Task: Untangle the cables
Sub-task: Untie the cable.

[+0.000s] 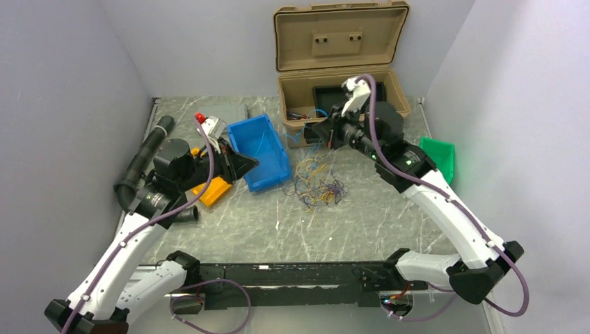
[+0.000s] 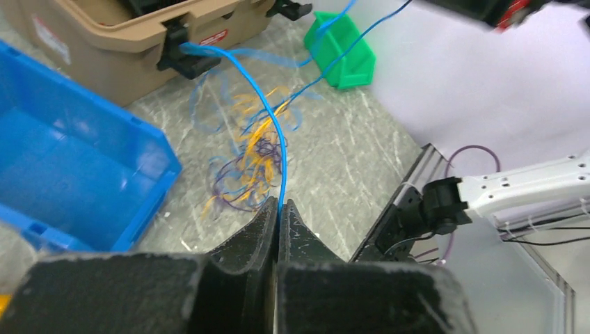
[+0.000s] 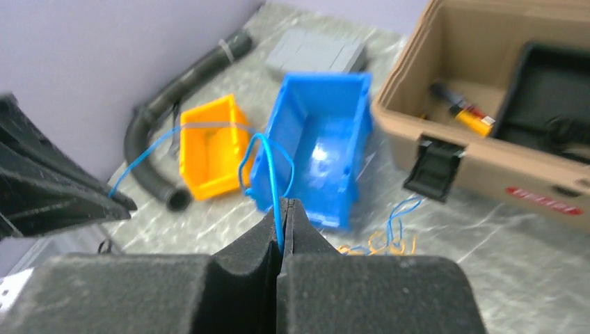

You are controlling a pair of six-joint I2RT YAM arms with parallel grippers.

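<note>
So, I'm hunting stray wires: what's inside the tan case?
A black tray and an orange-and-black pen-like item lie inside the tan case; its front wall hides the near floor.

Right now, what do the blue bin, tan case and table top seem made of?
Blue bin: moulded plastic, probably; glossy, light glares on its floor. Tan case: matte hard plastic, it seems; moulded rounded corners. Table top: stone-look grey-green surface with pale veins; real marble or laminate, I cannot tell.

The cables (image 1: 316, 182), thin purple, orange, yellow and blue wires, are lying in a loose, flat tangle at the centre of the top view; one blue wire (image 2: 275, 129) is arching upward off it.
</note>
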